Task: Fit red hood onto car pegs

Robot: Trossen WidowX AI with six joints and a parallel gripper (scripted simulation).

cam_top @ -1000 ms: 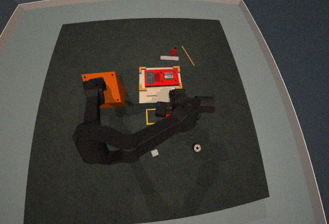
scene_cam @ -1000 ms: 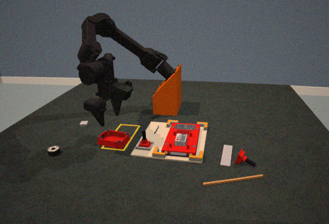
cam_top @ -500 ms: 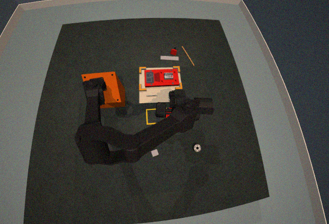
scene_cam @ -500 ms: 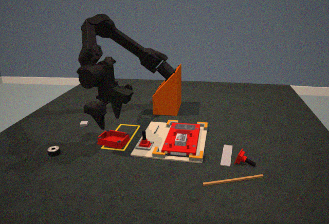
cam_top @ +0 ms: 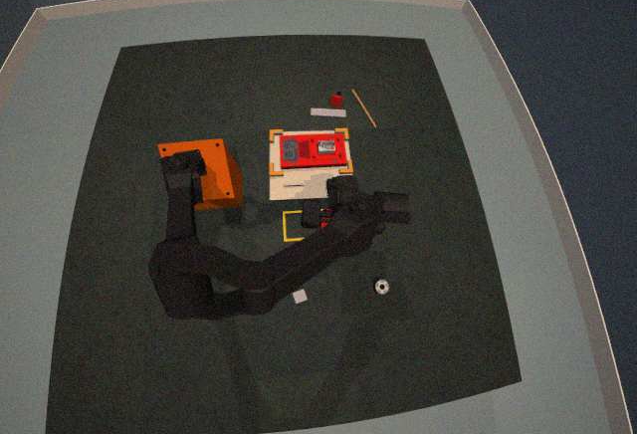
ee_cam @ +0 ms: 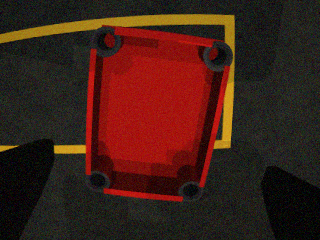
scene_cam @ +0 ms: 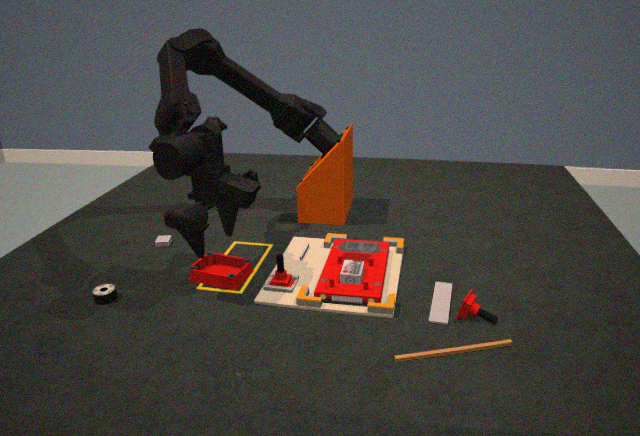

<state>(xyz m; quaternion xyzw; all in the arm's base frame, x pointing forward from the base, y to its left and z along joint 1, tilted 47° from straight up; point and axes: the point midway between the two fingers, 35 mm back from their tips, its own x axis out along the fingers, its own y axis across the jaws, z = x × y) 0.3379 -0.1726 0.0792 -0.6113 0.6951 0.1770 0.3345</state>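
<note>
The red hood (cam_top: 324,225) (scene_cam: 219,272) (ee_cam: 155,110) lies with its hollow side up, its four dark-ringed corner bosses showing in the wrist view. It lies askew over one end of the yellow outline (cam_top: 284,226) (scene_cam: 256,269) (ee_cam: 228,115). My gripper (scene_cam: 215,245) (ee_cam: 161,165) is open and empty above the hood, one finger to each side in the wrist view. The red chassis (cam_top: 305,148) (scene_cam: 330,286) sits between the orange corner blocks of the cream jig board (cam_top: 278,190) (scene_cam: 315,247). The engine block (cam_top: 325,146) (scene_cam: 352,271) is on its deck among short pegs.
A red piece with a black stem (scene_cam: 282,278) stands on the board beside the chassis; another (cam_top: 336,101) (scene_cam: 467,307) lies beyond a white strip (cam_top: 327,112) (scene_cam: 440,302). Also present are a wooden stick (cam_top: 364,108) (scene_cam: 453,350), a small white block (cam_top: 300,296) (scene_cam: 163,240) and an orange stand (cam_top: 218,172) (scene_cam: 325,193).
</note>
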